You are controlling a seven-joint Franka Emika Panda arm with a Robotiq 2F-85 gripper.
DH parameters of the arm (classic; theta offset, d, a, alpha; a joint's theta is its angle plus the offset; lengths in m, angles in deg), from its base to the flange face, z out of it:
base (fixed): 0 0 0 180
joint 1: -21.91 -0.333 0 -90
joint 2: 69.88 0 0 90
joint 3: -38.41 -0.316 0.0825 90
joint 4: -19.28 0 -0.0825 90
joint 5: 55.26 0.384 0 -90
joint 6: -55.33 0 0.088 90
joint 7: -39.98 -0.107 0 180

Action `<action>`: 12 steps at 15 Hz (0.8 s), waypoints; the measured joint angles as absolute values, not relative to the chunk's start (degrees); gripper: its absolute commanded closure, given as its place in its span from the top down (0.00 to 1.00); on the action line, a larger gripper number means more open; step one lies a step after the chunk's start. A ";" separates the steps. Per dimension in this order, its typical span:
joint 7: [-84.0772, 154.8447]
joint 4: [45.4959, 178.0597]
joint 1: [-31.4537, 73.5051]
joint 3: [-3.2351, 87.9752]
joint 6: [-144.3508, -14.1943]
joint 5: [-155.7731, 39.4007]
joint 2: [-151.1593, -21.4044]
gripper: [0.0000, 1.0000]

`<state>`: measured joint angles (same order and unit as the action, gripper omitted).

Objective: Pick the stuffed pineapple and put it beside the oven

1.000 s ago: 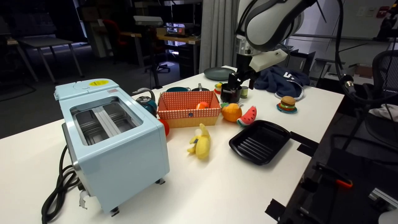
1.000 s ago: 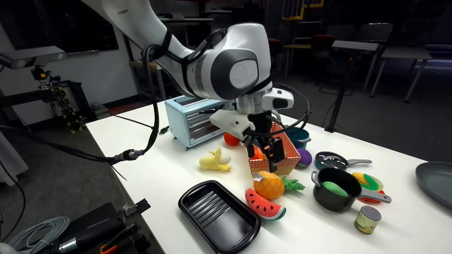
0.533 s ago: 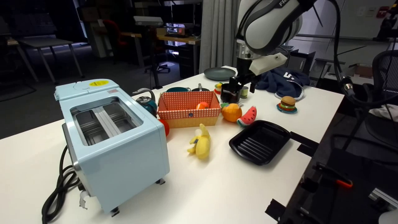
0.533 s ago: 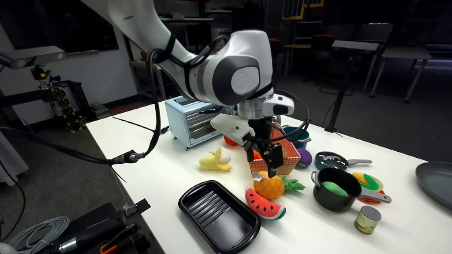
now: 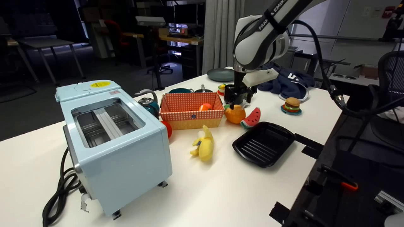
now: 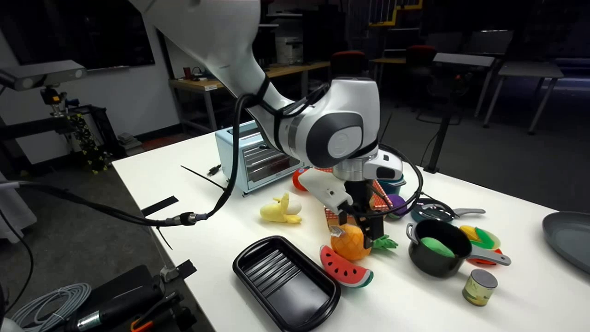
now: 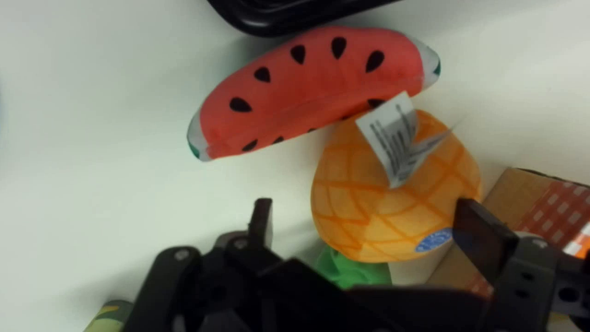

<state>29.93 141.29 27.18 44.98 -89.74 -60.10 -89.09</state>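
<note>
The stuffed pineapple (image 6: pixel 349 244) is an orange plush with green leaves and a white tag. It lies on the table in both exterior views (image 5: pixel 236 114), close by the basket and the watermelon slice. The light blue toaster oven (image 5: pixel 126 176) stands at the table's far end from the arm; the arm partly covers it in an exterior view (image 6: pixel 258 161). My gripper (image 7: pixel 365 203) is open and empty above the pineapple. In the wrist view the orange body (image 7: pixel 392 216) shows between and beyond the fingers, nearer the right one. The leaves are partly hidden by the gripper.
A watermelon slice (image 7: pixel 313 87) lies beside the pineapple, then a black tray (image 5: pixel 264 143). A red-checked basket (image 5: pixel 192 121) stands close on the pineapple's other side. A banana (image 5: pixel 205 146) lies between basket and oven. A black pot (image 6: pixel 438 258) and a can (image 6: pixel 479 288) stand near.
The arm has come down. My gripper has dropped from above to right over the pineapple, moving right in an exterior view. The pineapple and other objects have not moved.
</note>
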 measured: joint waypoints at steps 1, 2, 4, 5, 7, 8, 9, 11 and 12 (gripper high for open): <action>30.05 139.75 27.11 44.81 -90.31 -60.10 -90.94 1.00; 30.08 138.17 26.98 44.52 -90.63 -60.10 -92.77 0.93; 30.17 135.12 26.68 43.84 -90.67 -60.01 -95.77 0.67; 30.41 133.80 26.66 43.54 -90.65 -59.91 -96.46 0.60; 30.85 131.85 26.64 43.14 -90.58 -59.65 -97.31 0.43; 30.97 131.11 26.64 43.03 -90.56 -59.54 -97.63 0.34; 31.08 130.47 26.64 42.99 -90.49 -59.39 -97.91 0.27; 31.26 129.60 26.66 42.98 -90.19 -59.15 -98.44 0.12; 31.28 129.17 26.67 42.94 -89.97 -59.13 -98.72 0.06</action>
